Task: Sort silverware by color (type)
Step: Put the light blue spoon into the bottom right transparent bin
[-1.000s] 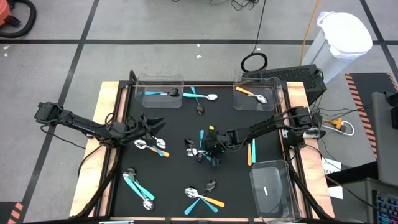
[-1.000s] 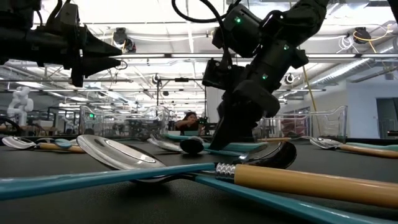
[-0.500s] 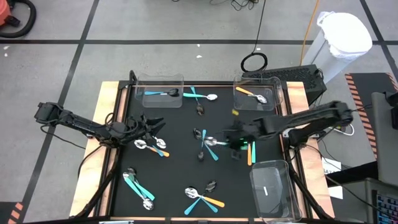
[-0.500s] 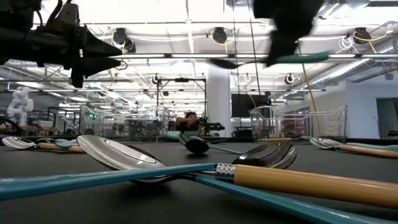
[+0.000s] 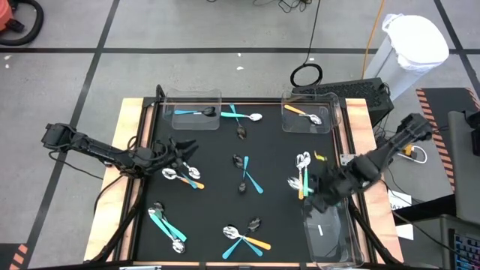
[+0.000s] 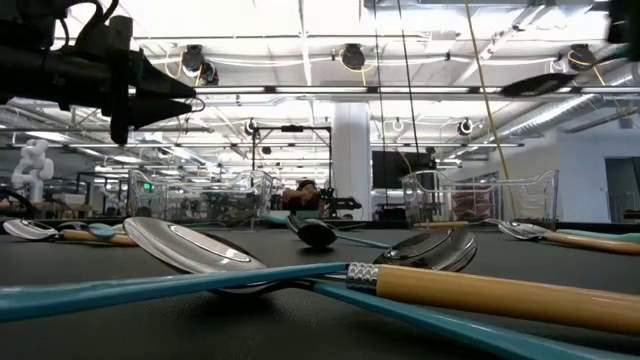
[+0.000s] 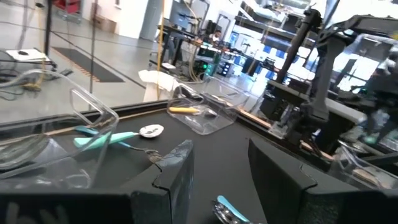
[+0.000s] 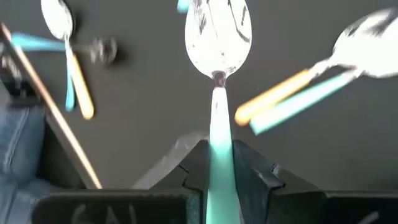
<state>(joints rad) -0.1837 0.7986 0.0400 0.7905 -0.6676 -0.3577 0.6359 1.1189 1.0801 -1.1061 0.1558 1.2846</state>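
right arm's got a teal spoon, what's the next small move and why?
Probably carry on toward the clear bin at the near right corner and let go there. The right gripper is shut on a teal-handled spoon, and in the high view it hangs at that bin's edge. The left gripper waits open over the table's left side.

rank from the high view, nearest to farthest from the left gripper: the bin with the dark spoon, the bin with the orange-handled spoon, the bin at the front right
Measured from the left gripper:
1. Clear plastic bin holding a dark-headed spoon, back left.
2. Clear plastic bin holding an orange-handled spoon, back right.
3. Clear plastic bin at the front right, farthest.
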